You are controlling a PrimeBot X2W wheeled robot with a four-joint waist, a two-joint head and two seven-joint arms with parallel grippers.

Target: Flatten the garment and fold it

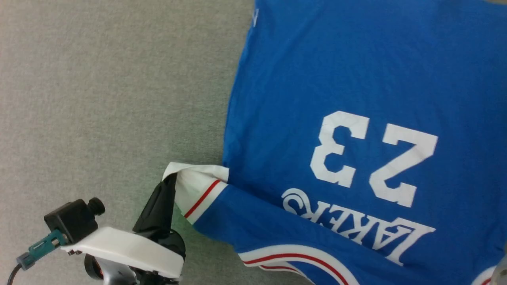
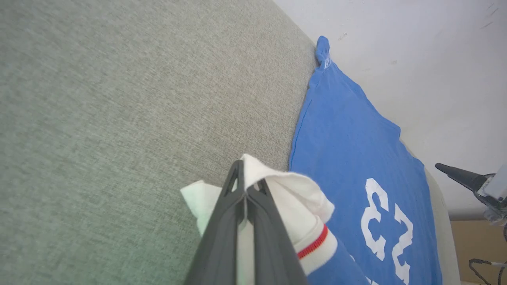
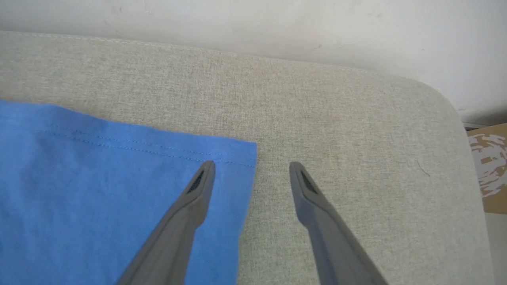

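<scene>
From the head camera, the left gripper (image 1: 171, 179) reaches in from the lower left. Its dark fingers slant up and to the right, and their tips are clamped on the edge of a white sleeve (image 1: 198, 186). There is one shirt (image 1: 336, 79), royal blue, and it spreads flat on the grey fabric surface (image 1: 99, 87) to the right of the gripper and beyond it. The printed side faces up, with one word, "LAKERS", and two digits, "23", reading upside down in this view. The sleeve bears one red stripe beside the fingertips, and red-and-white trim curves along the shirt's near edge.

In the left wrist view, the two fingers are pressed together with the white sleeve bunched between and around their tips. The blue body of the shirt stretches away to the right of the fingers, toward a white wall (image 2: 396, 47).

In the right wrist view, the right gripper (image 3: 252, 168) has its two fingers spread apart with nothing between them. The left finger is over one hemmed corner of the shirt and the right finger is over bare grey fabric just beside that corner. Whether either tip touches down cannot be told.
</scene>
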